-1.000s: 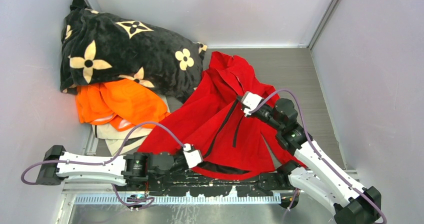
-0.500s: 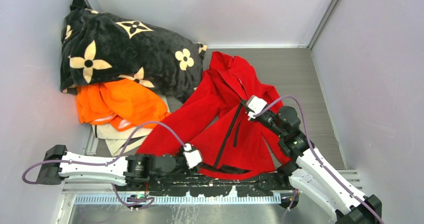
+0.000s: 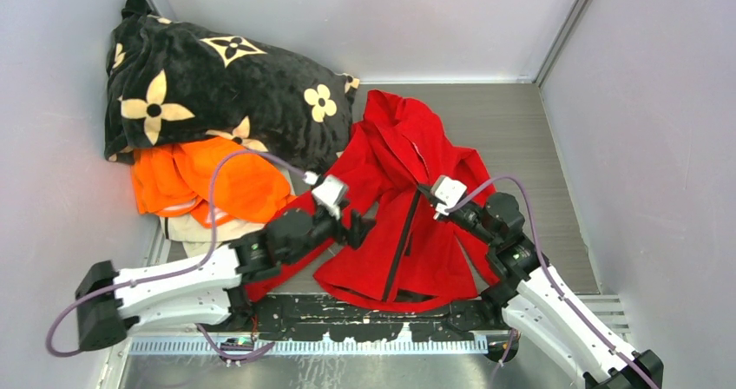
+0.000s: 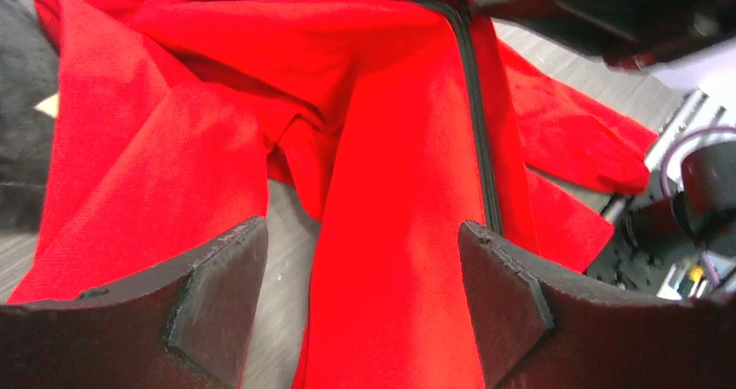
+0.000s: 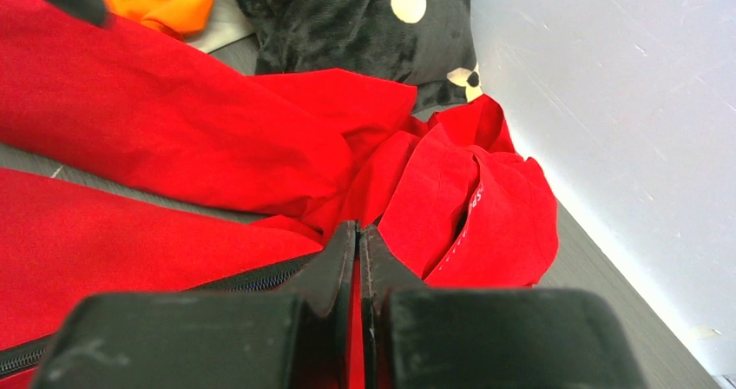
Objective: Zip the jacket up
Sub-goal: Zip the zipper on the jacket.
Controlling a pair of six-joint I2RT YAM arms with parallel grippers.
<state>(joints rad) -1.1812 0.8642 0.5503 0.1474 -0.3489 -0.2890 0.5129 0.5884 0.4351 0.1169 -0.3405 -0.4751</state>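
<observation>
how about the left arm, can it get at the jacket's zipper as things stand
Probably yes: its open fingers hover over the red jacket and the dark zipper lies uncovered just beside them.

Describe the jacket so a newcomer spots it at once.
Find the big black flower-patterned blanket heaped in the far left corner, an orange garment just in front of it. Right of both, spread across the middle of the grey table, lies the thin bright red jacket. It alone is red, with a dark zip running down its front.
</observation>
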